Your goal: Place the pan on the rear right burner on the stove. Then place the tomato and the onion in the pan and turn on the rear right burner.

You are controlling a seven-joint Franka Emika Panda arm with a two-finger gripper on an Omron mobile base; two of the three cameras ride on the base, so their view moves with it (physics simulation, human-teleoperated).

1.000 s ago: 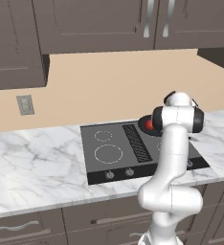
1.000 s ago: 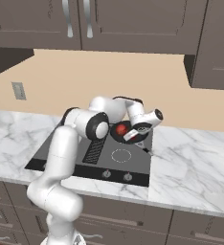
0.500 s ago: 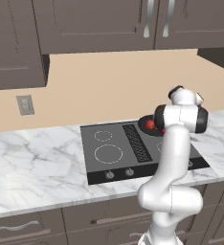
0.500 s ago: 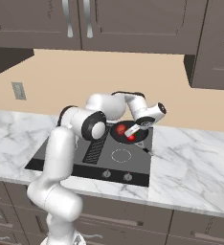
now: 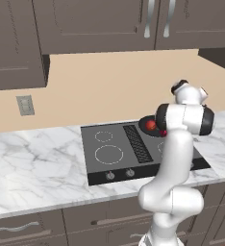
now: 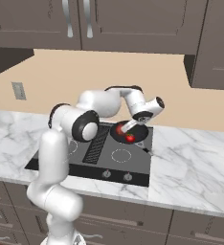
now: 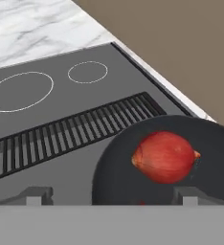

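The black pan sits at the rear right of the stove and covers the rear right burner. In it lie the duller red onion and the brighter tomato. My gripper hangs just above the pan, tilted and open, with nothing between its fingers. In the hand view the onion rests on the pan ahead of the spread gripper. From the left, the pan holds the onion, and my arm half hides the tomato.
A black vent grille runs down the middle of the stove, with two rings on the far half. Knobs line the front edge. Marble counter lies on both sides, and cabinets hang overhead.
The jaws have spread wide and let go of the tomato, which now lies in the pan. The hand has lifted up and away from the pan.
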